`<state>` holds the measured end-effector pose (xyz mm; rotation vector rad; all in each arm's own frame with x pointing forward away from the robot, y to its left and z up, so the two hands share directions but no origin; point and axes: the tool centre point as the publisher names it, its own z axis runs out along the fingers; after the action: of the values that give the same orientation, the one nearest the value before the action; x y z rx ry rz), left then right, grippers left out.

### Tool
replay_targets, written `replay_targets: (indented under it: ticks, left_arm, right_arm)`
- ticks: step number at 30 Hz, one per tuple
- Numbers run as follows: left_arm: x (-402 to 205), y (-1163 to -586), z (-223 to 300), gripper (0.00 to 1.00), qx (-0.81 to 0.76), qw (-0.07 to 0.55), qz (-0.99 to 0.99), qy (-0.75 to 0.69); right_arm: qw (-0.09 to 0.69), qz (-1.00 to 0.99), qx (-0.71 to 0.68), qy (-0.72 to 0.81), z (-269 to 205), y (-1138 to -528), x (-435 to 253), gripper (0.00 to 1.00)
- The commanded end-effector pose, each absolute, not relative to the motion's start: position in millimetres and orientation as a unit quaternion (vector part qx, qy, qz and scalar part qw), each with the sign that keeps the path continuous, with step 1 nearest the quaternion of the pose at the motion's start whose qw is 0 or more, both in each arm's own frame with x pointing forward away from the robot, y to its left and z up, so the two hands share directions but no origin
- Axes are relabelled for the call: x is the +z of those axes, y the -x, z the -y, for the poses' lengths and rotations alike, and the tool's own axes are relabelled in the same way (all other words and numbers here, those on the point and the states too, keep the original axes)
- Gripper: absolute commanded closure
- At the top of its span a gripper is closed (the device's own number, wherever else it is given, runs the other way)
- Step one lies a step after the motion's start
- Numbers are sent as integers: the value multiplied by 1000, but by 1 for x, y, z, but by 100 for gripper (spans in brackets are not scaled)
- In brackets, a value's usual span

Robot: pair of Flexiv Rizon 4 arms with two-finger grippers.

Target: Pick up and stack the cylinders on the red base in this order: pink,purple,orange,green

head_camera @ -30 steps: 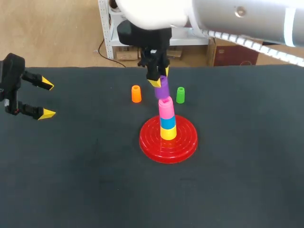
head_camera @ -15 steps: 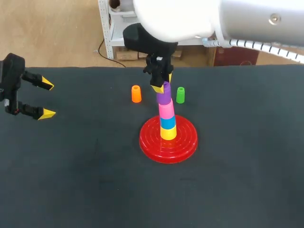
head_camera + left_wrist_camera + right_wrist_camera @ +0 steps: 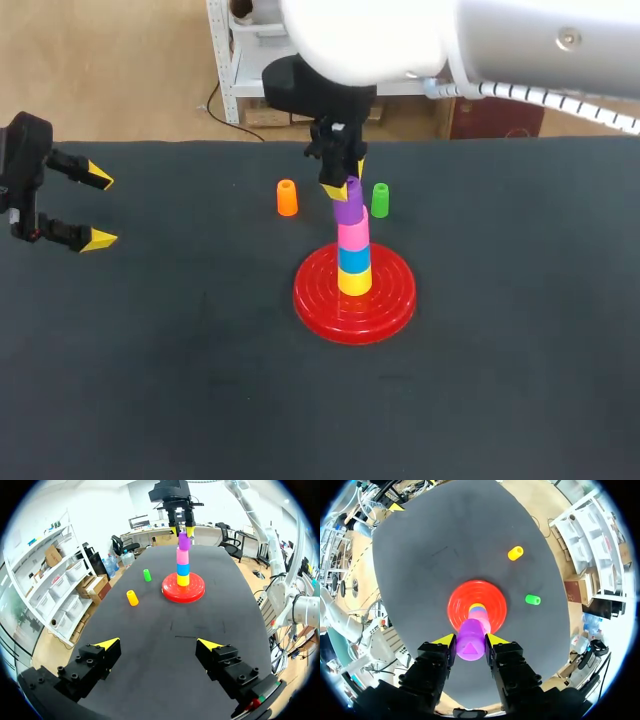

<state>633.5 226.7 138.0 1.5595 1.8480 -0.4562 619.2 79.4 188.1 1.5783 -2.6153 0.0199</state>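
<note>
Red, round and ridged, the plastic base [image 3: 354, 300] lies on the dark counter [image 3: 200, 390] and carries a stack of small plastic cylinders: a yellow one [image 3: 353, 281] at the bottom, then a blue one [image 3: 352, 258], then the pink cylinder [image 3: 351, 231]. The purple cylinder [image 3: 348, 201] sits on top of the pink one, leaning slightly, and the right jaws are clenched on it from two sides.

The head view shows every band of the stack from the side. The right wrist view looks straight down, so the purple top hides all but slivers of the colours below it, yet it shows both yellow tips pressed against the purple cylinder.

The orange cylinder [image 3: 287, 198] and the green cylinder [image 3: 380, 200] stand upright beyond the base, apart from each other and from it.

Well to the base's left, the left jaws are released with nothing between them. The left wrist view makes that gap plain.
</note>
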Motion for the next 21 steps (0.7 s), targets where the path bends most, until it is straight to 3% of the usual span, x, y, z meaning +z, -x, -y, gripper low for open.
replay_targets:
  ticks: [1,21]
  left_arm:
    - [137,-633,-227,0,-174,336,-707,-597]
    - [137,-633,-227,0,-174,336,-707,-597]
  right_arm:
    - [49,859,9,-510,-78,-620,184,100]
    - [33,861,16,-506,-77,-626,183,100]
